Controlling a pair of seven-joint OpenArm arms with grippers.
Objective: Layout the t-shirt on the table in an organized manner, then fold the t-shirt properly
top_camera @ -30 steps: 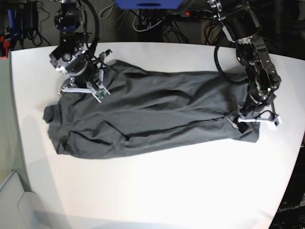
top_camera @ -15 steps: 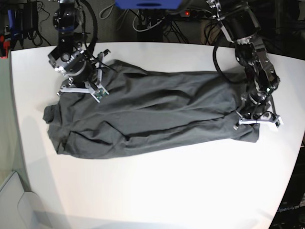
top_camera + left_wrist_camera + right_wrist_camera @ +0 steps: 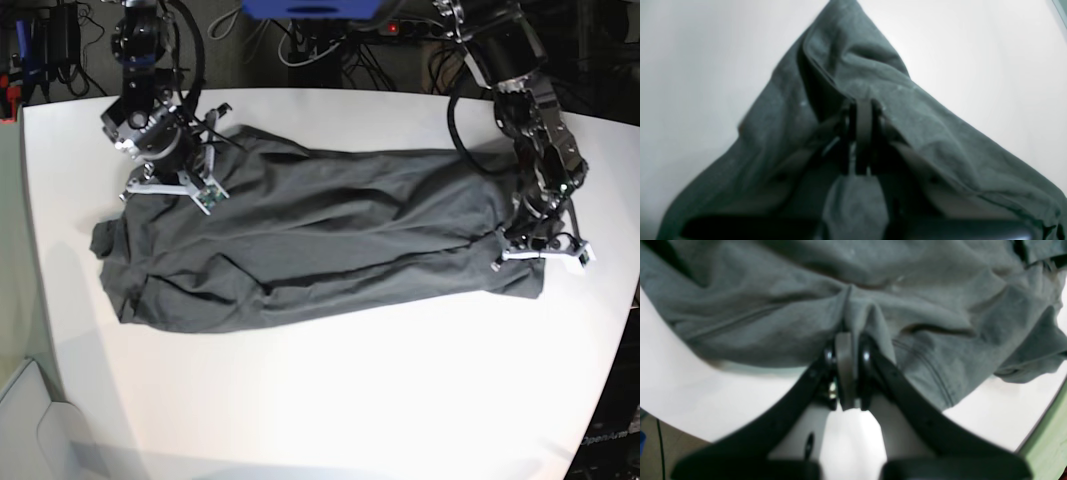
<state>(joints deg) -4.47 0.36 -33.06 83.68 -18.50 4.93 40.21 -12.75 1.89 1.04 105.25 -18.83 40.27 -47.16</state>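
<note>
- While the left gripper sits at the shirt's corner, its jaws are pinched tight on a ridge of cloth, with fabric bunched up on both sides of the fingers.
- Over in the base view that same gripper is down at the shirt's end near the table's edge, arm reaching in from the back.
- Right gripper is clamped too, a fold of cloth squeezed between its black fingers, a stitched hem running just beside them.
- From the base camera, the right gripper is gripping the upper edge of the opposite end.
- Between the two, the t-shirt lies stretched lengthwise across the middle of the table, dark grey, creased in long wrinkles, one end crumpled.
- Cables and dark equipment crowd behind the table's far edge.
</note>
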